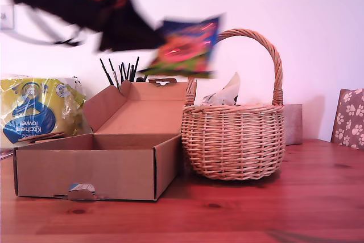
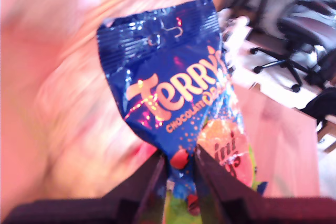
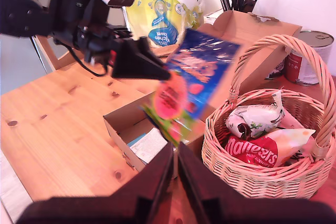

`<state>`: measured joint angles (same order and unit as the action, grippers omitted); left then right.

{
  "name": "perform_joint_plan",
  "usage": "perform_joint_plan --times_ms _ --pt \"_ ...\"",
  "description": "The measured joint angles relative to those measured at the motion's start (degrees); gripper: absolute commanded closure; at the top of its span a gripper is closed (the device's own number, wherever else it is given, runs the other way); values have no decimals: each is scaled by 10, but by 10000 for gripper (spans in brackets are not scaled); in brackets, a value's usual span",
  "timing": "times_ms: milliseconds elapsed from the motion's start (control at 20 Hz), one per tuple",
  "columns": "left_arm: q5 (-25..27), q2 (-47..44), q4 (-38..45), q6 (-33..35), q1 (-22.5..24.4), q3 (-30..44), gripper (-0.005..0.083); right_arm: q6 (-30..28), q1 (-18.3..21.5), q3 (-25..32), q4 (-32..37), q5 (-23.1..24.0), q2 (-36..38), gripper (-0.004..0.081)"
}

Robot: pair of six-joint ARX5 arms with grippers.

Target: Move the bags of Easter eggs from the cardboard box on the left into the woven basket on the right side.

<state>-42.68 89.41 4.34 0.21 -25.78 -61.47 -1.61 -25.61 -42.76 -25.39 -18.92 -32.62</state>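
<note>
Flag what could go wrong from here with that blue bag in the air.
1. My first gripper pinches only an edge of the blue Terry's bag, and motion blur suggests a fast swing, so it might slip out early.
2. The bag hangs beside the woven basket's handle; it may snag there.
3. The woven basket already holds several bags, so this one could slide off the pile.

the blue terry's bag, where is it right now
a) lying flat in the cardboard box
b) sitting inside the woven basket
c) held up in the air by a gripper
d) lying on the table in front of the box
c: my first gripper is shut on the blue Terry's bag, which hangs in the air above the cardboard box and the woven basket, touching neither.
</note>
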Motion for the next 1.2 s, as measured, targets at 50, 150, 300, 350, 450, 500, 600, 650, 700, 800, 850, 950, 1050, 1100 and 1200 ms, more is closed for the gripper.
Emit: perform_joint_plan --times_ms 50,150,300,350,450,500,600,650,700,800,850,950,1050,1100,1200 --pt "24 0 25 0 -22 0 794 0 0 0 0 0 0 782" --pt "71 4 67 -1 -59 0 794 0 0 0 0 0 0 782" --pt "145 34 150 1 -80 0 794 0 0 0 0 0 0 782" --pt "168 49 178 1 -82 0 794 0 0 0 0 0 0 782" --pt "188 81 221 1 -85 0 794 0 0 0 0 0 1 782" --pt "191 98 242 1 -85 0 794 0 0 0 0 0 2 782" --pt "193 133 287 1 -85 0 794 0 0 0 0 0 3 782" --pt "194 150 310 1 -87 0 794 0 0 0 0 0 3 782" --pt "201 164 330 1 -89 0 794 0 0 0 0 0 3 782" --pt "217 190 342 1 -93 0 794 0 0 0 0 0 3 782" --pt "224 201 344 1 -94 0 794 0 0 0 0 0 3 782" --pt "229 220 346 1 -95 0 794 0 0 0 0 0 3 782" --pt "231 236 342 1 -96 0 794 0 0 0 0 0 3 782" --pt "232 237 338 1 -97 0 794 0 0 0 0 0 3 782" --pt "231 237 338 1 -97 -1 793 0 0 0 0 0 3 782"
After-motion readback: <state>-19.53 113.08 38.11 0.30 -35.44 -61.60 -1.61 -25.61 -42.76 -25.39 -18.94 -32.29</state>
